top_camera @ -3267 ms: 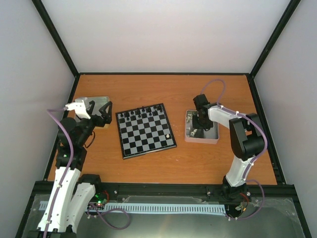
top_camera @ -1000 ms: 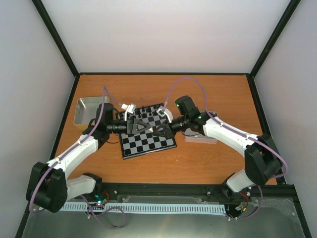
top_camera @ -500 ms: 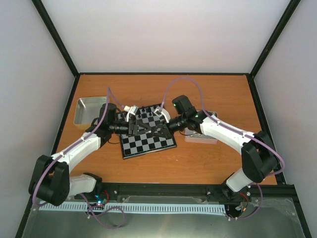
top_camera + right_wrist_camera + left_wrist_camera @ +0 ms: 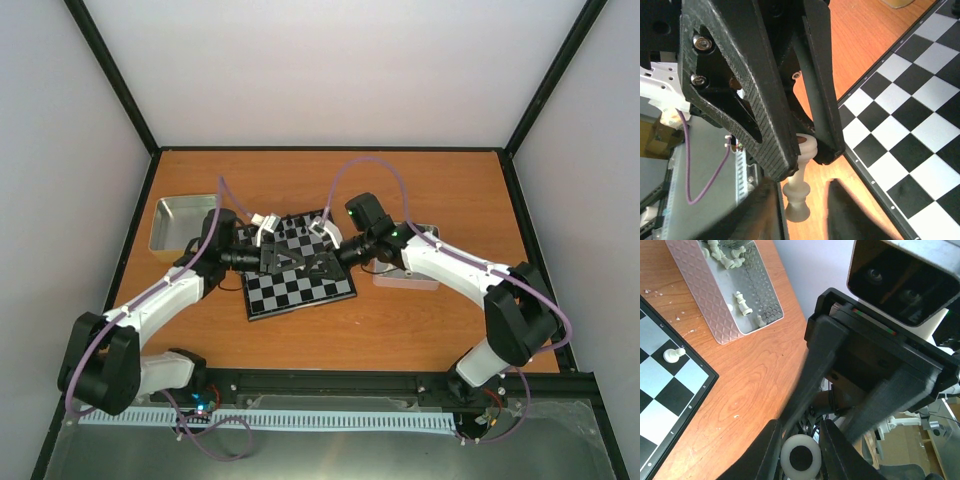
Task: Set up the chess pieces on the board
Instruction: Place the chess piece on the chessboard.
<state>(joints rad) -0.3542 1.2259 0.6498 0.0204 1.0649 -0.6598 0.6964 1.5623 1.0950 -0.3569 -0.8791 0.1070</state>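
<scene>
Both grippers meet above the board (image 4: 300, 292), a black and silvery checkerboard. A cream chess piece (image 4: 799, 195) hangs between them. My left gripper (image 4: 800, 452) is shut on its round base (image 4: 800, 460); in the right wrist view its ribbed fingers (image 4: 750, 100) clamp the piece's wide end. My right gripper (image 4: 802, 215) is open, its fingers standing on either side of the piece's other end with gaps. One cream pawn (image 4: 673, 355) stands near the board's corner. Only a small bit of the held piece shows in the top view, where the left gripper (image 4: 288, 258) and right gripper (image 4: 320, 262) meet.
A ribbed silver tray (image 4: 705, 290) right of the board holds several loose cream pieces (image 4: 742, 302). Another silver tray (image 4: 165, 225) sits at the far left. Black pieces (image 4: 285, 228) line the board's far rank.
Both arms came from the trays to meet over the board. In the last second the left gripper closed on the cream piece and the right gripper's jaws eased apart.
</scene>
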